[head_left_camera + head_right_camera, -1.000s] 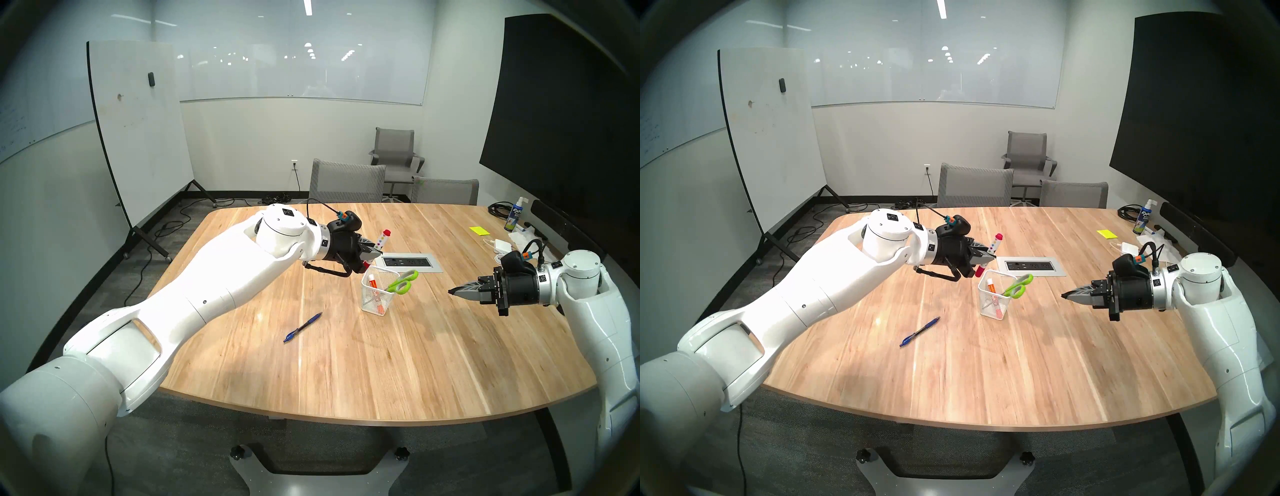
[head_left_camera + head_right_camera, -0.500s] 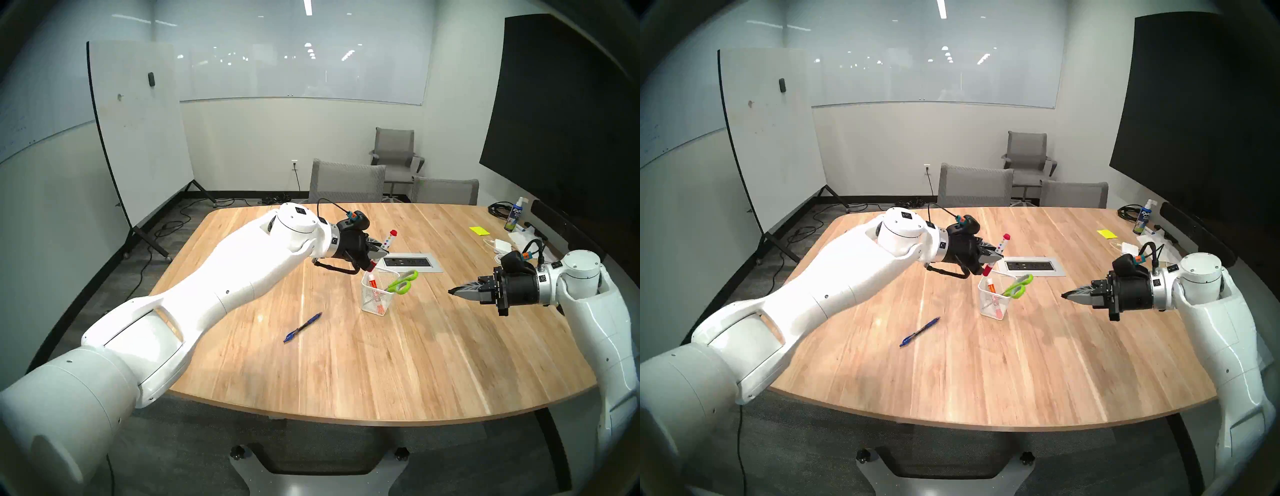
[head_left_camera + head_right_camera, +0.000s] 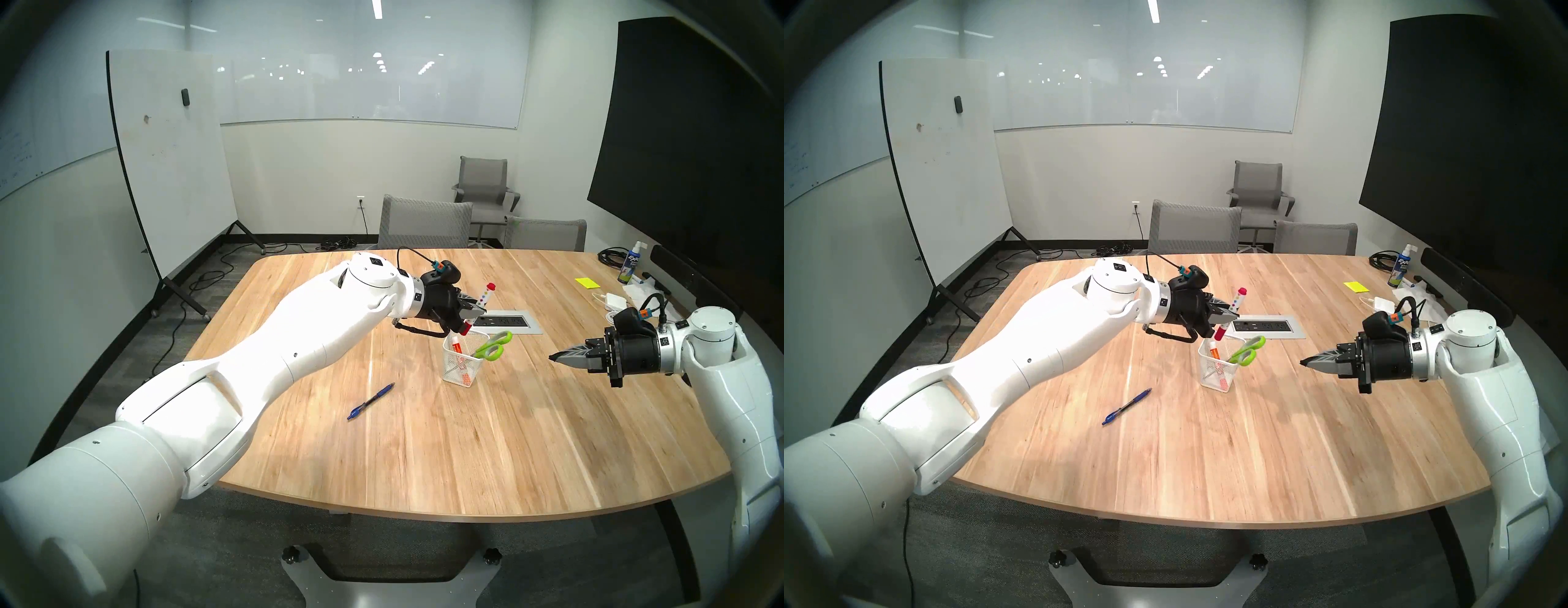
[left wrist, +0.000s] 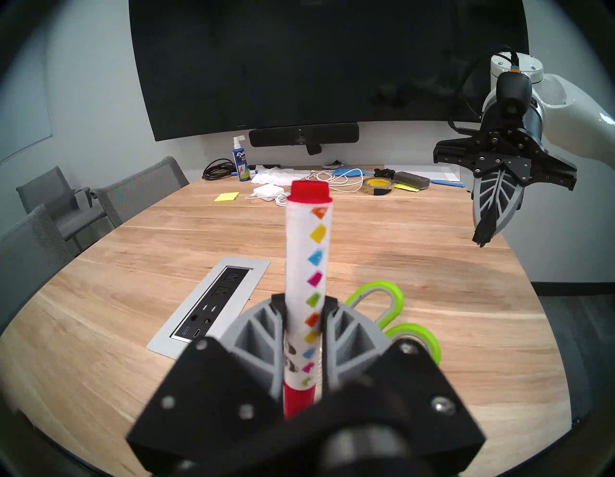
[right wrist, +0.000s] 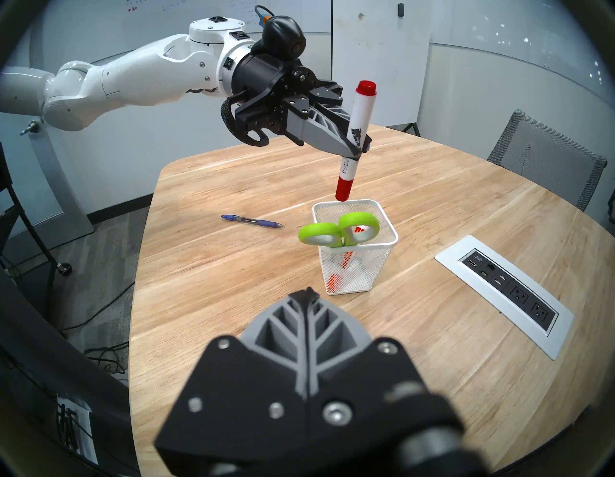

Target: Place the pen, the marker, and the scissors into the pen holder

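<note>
Marker-insertion step, mid-transfer. Left gripper point(image 5: 357, 151) clamped on the white marker point(image 5: 355, 133) at mid-barrel; marker near upright, slightly tilted, lower red cap point(image 5: 344, 188) poised just above the far rim of the pen holder point(image 5: 387, 248), not yet inside. Right gripper point(image 3: 555, 356) pinched closed on nothing, parked well apart toward the table's right edge.

Next move, as judged: short descent with the cap centred over free mesh space, clear of the scissors point(image 5: 339, 230), then release.

Marker: white barrel, red at both ends, column of coloured diamonds point(image 4: 316, 263) along 1 side. Holder near the table's centre, beside the power outlet panel point(image 3: 502, 321), already carrying scissors and 1 orange-banded marker point(image 3: 456, 344). Blue pen point(image 3: 371, 401) flat on the table point(image 3: 509, 446), toward the near-left edge.
</note>
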`<state>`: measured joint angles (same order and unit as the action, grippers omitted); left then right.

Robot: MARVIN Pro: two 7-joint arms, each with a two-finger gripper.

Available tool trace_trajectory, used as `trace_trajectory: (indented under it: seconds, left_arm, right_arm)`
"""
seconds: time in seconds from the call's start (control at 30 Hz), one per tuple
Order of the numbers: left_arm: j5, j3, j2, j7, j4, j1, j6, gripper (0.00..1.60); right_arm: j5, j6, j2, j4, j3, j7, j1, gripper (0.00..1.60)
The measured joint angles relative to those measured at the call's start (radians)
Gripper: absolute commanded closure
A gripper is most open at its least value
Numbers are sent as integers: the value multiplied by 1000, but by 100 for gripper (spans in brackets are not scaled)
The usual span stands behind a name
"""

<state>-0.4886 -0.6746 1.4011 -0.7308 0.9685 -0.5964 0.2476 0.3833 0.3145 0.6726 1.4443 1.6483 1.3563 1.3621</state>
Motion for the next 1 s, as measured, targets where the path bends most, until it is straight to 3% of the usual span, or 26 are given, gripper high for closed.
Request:
trace_trajectory:
  seconds: [0.43,0.8,0.83,1.0]
  left_arm:
    - [-11,-6,20,-21,-91,-9,-53,160]
    - [-14,-5,32,-32,-106,-19,-67,160]
    - [-14,-5,33,-32,-106,-19,-67,160]
    - [-15,-5,36,-34,-104,-24,-68,160]
  right_arm:
    - [0,3,0,0,0,0,0,160]
    - [0,3,1,0,0,0,0,160]
    - [0,3,1,0,0,0,0,0]
    - [-1,4,1,0,0,0,0,0]
